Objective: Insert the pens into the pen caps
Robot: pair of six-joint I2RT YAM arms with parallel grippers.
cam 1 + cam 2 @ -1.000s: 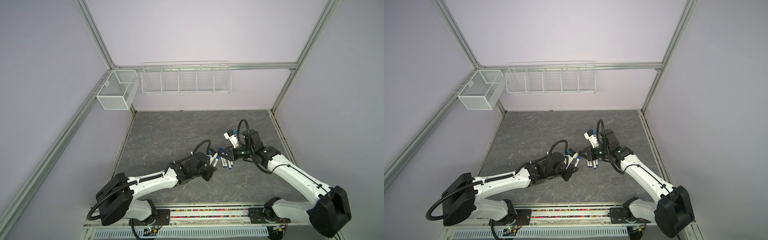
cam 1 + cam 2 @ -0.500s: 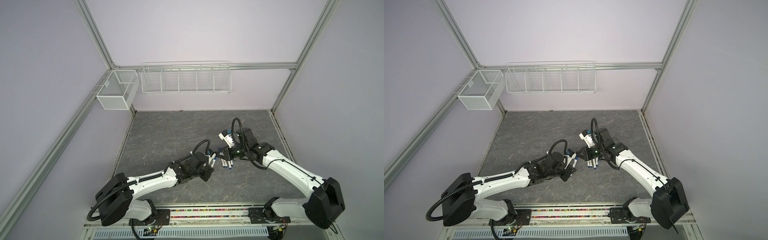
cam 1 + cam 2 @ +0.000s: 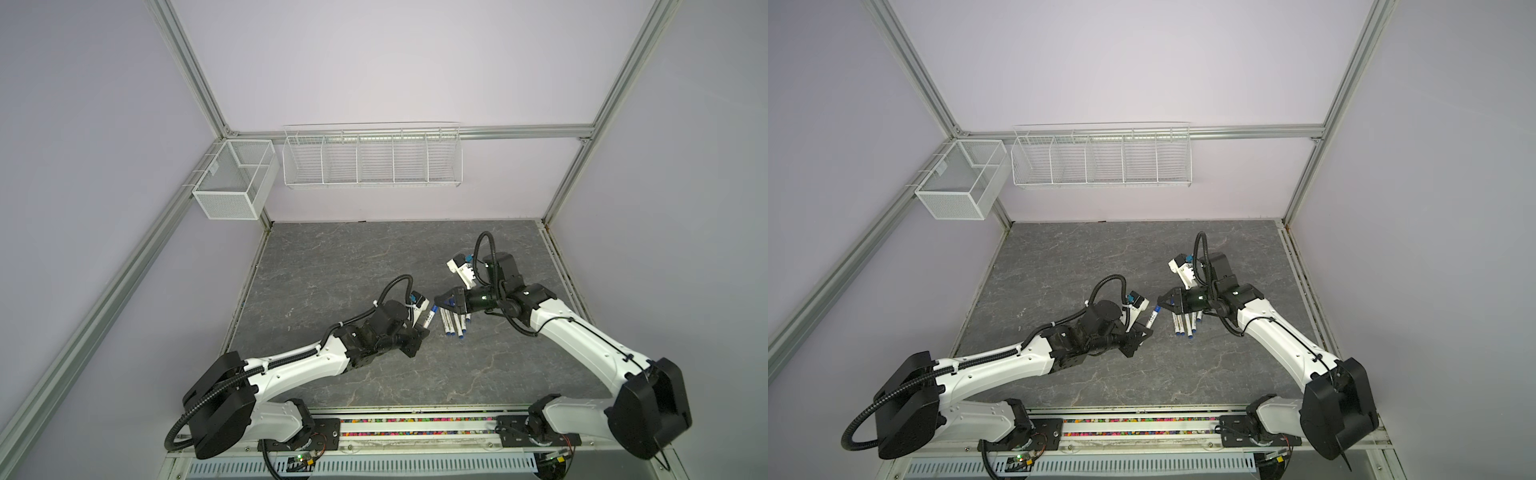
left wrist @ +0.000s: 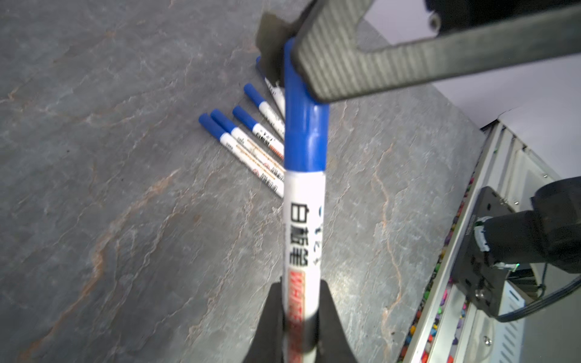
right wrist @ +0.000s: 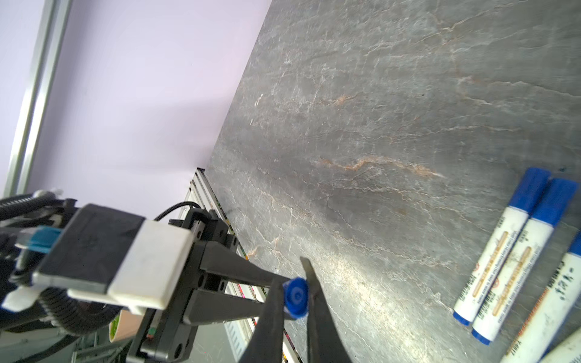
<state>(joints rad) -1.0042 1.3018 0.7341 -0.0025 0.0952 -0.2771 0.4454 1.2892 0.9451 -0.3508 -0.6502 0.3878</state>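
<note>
The left pincer [image 4: 300, 327] is pinching a light, stiff, likely slippery whiteboard marker [image 4: 303, 226] by its printed barrel above the worktop [image 4: 125, 157], while the right pincer [image 5: 295, 298] is squeezing the blue cap [image 4: 304, 141] on its tip, possibly fully seated; both side grips are suiting a straight push.

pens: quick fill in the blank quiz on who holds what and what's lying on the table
1. The left end effector holds ____ pen by its barrel.
2. The right end effector pinches that pen's cap, which is ____ in colour.
3. ____ capped pens lie side by side on the table.

Missing words: one; blue; five
</note>
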